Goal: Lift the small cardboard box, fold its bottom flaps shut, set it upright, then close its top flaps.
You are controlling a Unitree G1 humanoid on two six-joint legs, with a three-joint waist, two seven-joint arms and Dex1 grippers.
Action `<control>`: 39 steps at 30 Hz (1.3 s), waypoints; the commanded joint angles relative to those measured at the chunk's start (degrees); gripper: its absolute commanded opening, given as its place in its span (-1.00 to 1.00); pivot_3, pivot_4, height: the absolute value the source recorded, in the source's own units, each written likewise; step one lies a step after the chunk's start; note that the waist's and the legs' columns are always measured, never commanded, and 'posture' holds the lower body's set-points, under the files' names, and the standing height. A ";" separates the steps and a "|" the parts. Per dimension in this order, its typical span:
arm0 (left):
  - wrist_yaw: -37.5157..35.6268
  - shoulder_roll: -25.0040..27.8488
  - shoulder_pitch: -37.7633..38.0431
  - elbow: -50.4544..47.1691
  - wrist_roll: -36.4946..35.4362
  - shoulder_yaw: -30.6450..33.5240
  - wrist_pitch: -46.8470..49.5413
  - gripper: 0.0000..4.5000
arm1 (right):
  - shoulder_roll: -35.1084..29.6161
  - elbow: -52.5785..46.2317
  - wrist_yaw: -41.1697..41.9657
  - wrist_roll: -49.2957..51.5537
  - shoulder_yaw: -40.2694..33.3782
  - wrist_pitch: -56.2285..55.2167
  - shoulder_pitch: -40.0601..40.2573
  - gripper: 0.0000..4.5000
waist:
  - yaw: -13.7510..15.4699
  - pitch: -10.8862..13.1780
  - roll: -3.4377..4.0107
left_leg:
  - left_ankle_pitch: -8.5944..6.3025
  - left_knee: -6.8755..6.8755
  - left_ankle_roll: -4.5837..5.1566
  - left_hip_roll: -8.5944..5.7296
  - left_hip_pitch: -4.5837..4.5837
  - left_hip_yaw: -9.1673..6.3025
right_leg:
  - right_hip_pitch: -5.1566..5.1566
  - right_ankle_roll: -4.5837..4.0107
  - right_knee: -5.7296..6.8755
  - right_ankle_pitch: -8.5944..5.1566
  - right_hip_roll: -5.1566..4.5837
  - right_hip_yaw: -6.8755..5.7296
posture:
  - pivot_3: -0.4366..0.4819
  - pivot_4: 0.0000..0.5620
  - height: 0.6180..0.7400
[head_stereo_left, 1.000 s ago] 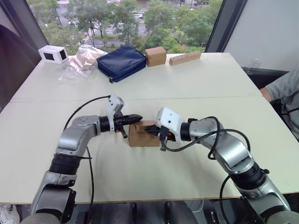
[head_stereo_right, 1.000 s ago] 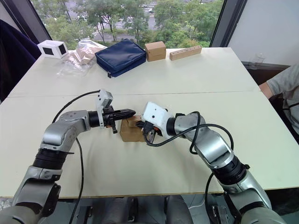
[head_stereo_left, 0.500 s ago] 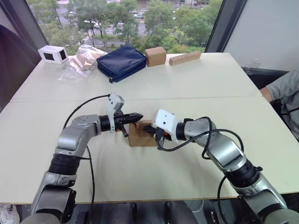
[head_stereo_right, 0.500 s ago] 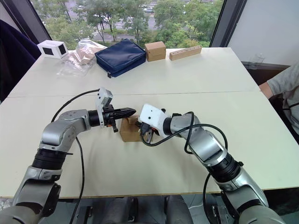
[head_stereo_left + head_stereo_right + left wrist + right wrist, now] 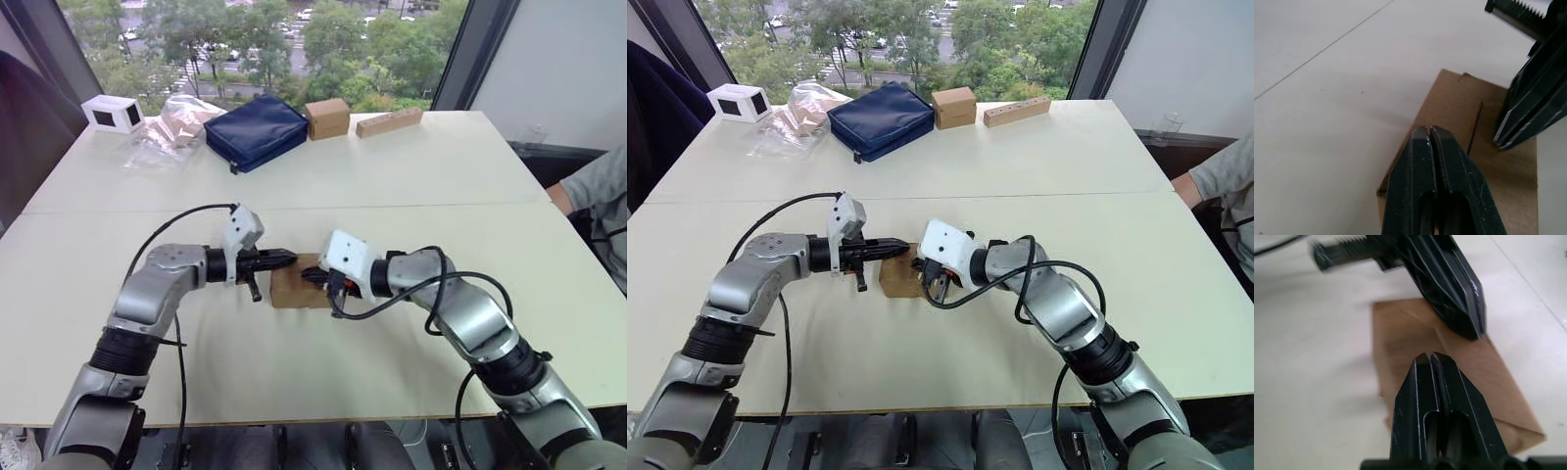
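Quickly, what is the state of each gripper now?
Left gripper: closed, holding nothing, over the small cardboard box.
Right gripper: closed, holding nothing, over the box.

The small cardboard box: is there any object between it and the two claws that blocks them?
Nothing visible does. The left claw and the right claw, both shut, are already over the top of the small cardboard box, one from each side. The navy pouch and the other items lie far back on the table.
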 commanded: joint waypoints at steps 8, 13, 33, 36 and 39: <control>1.27 2.22 1.61 -5.68 -4.75 7.18 3.07 -0.97 | -0.22 -5.52 -2.46 7.88 -13.23 2.39 2.40 -1.00 | -0.23 0.01 -0.01 | -0.01 0.00 0.01 0.03 0.01 -0.01 | 0.01 0.00 0.00 0.00 0.03 0.00 | -0.05 -0.47 1.00; 3.22 4.06 2.54 -11.54 -6.99 9.38 7.31 -0.97 | -0.34 -1.61 -2.96 6.56 -12.20 -1.12 1.34 -1.00 | -0.20 0.01 -0.02 | -0.01 -0.01 0.02 0.10 -0.01 0.01 | -0.04 0.00 0.00 0.00 0.06 0.00 | -0.05 -0.47 1.00; 5.51 1.44 6.21 -8.30 1.80 -0.27 0.86 -0.97 | 0.40 10.15 -2.56 -2.37 -0.56 -6.86 -2.31 -1.00 | -0.12 -0.01 0.02 | 0.00 -0.01 0.01 0.07 0.05 0.03 | 0.04 0.00 0.00 0.00 0.05 0.01 | -0.05 -0.47 1.00; 5.70 1.12 6.34 -8.54 1.64 -0.14 1.09 -0.97 | 0.54 10.38 -2.53 -2.57 -0.74 -7.03 -2.25 -1.00 | -0.12 -0.01 0.02 | -0.01 -0.01 0.01 0.07 0.07 0.03 | 0.05 0.00 0.00 0.00 0.05 0.01 | -0.05 -0.47 1.00; 6.42 0.57 6.50 -9.27 1.01 0.62 1.84 -0.97 | 0.57 10.44 -2.63 -2.39 -1.35 -7.29 -2.14 -1.00 | -0.12 -0.01 0.01 | 0.00 -0.01 0.01 0.07 0.07 0.03 | 0.06 0.00 0.00 0.00 0.05 0.00 | -0.05 -0.47 1.00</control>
